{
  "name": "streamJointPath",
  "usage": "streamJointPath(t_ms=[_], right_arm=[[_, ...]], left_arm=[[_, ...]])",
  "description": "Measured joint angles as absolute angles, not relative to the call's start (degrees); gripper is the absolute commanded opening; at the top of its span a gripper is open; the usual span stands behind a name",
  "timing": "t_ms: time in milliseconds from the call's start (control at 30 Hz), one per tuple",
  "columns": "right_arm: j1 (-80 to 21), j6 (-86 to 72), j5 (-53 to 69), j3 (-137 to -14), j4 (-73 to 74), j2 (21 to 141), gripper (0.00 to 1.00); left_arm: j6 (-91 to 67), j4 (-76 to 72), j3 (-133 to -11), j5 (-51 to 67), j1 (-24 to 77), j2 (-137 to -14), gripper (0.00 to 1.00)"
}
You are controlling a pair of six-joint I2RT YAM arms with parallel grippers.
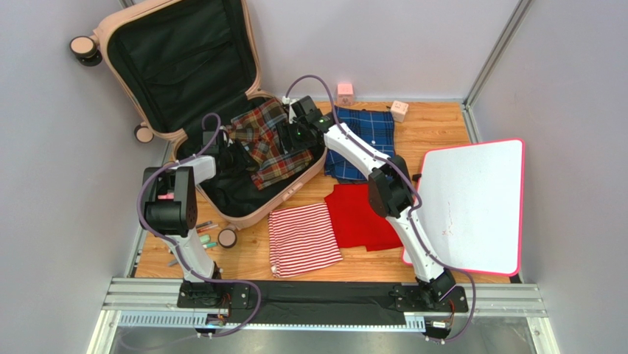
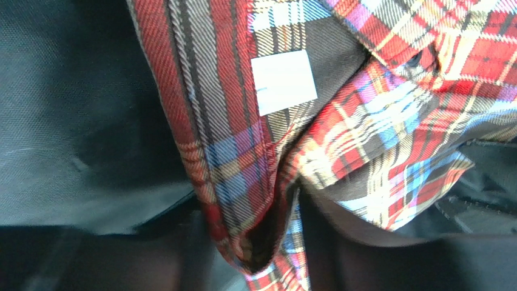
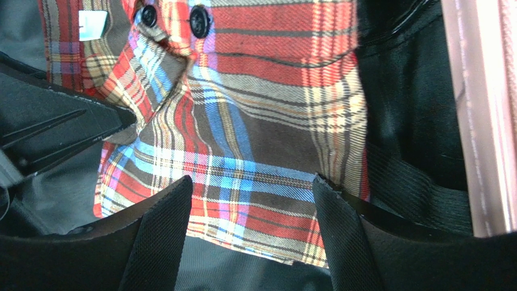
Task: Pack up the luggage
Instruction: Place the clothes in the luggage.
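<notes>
Parted fingertips [image 3: 167, 224] of the right gripper [image 3: 250, 188] are held just above the plaid shirt [image 3: 243, 121], nothing clamped. Whether the left gripper [image 1: 230, 153] is parted cannot be told. The luggage [image 1: 273, 206] is seen lying open at the far left of the table [image 1: 435, 122], shirt inside. The loose hem should be pressed flat and kept inside the rim. No writing can be read on the white tag [image 2: 284, 82]
</notes>
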State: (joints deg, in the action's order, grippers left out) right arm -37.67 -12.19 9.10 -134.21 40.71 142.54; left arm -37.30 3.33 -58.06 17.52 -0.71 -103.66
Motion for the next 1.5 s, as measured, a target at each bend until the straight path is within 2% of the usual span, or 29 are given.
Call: streamJointPath(t_ms=[33,67,167,633,867,900,933,967,1000,1033,1067,1167,1233,1367,1433,1500], right_arm=[[-37.6,-12.2,9.1,-134.2,40.7,142.5,0.74],[-37.6,-12.2,9.1,-134.2,40.7,142.5,0.75],[-37.6,-12.2,9.1,-134.4,40.8,142.6,0.77],[-37.1,-12.6,9.3,-137.9,41.4,145.5,0.83],[-36.8,-12.6,9.8,-138.8,41.4,146.2,0.88],[-36.8,-12.6,10.0,-138.8,41.4,146.2,0.89],[-36.8,-12.6,10.1,-138.8,41.4,146.2,0.90],[-36.8,-12.6,10.2,-138.8,41.4,146.2,0.91],[-36.8,-12.6,10.7,-138.8,41.5,146.1,0.92],[-36.8,-12.6,10.7,-138.8,41.5,146.1,0.92],[-36.8,-12.5,11.0,-138.8,41.7,145.9,0.93],[-36.7,-12.2,12.0,-138.1,43.4,144.1,0.94],[-36.5,-12.1,12.7,-137.1,44.6,141.9,0.94],[-36.3,-11.3,14.0,-133.3,46.7,134.0,0.95],[-36.3,-10.9,14.2,-132.1,47.5,129.6,0.95],[-36.1,-10.6,14.0,-132.0,48.6,125.1,0.96]], left_arm=[[-37.6,3.0,-58.1,17.7,-0.5,-103.8,0.41],[-38.1,2.7,-58.0,17.6,-0.2,-104.1,0.25],[-39.2,1.8,-58.0,17.0,1.3,-104.3,0.00],[-44.9,-5.8,-46.6,8.4,6.0,-94.4,0.00],[-46.9,-5.8,-46.2,6.3,7.1,-93.7,0.00],[-47.1,-5.7,-46.2,6.2,7.1,-93.7,0.03],[-47.2,-5.4,-46.3,6.0,7.2,-93.7,0.18],[-47.0,-4.9,-46.6,5.8,7.2,-93.7,0.27],[-46.9,-4.1,-47.0,5.5,7.3,-93.7,0.41],[-46.9,-3.3,-47.4,5.2,7.4,-93.7,0.41],[-46.6,-2.2,-47.9,4.6,7.5,-93.6,0.52],[-44.9,2.0,-48.9,3.3,7.9,-93.2,0.72],[-43.3,5.2,-49.4,2.4,8.3,-92.3,0.80],[-40.0,10.2,-50.4,-0.1,8.3,-88.4,0.83],[-38.3,11.4,-50.4,-0.9,8.3,-85.6,0.93],[-37.1,12.3,-50.4,-1.2,8.3,-83.0,0.93]])
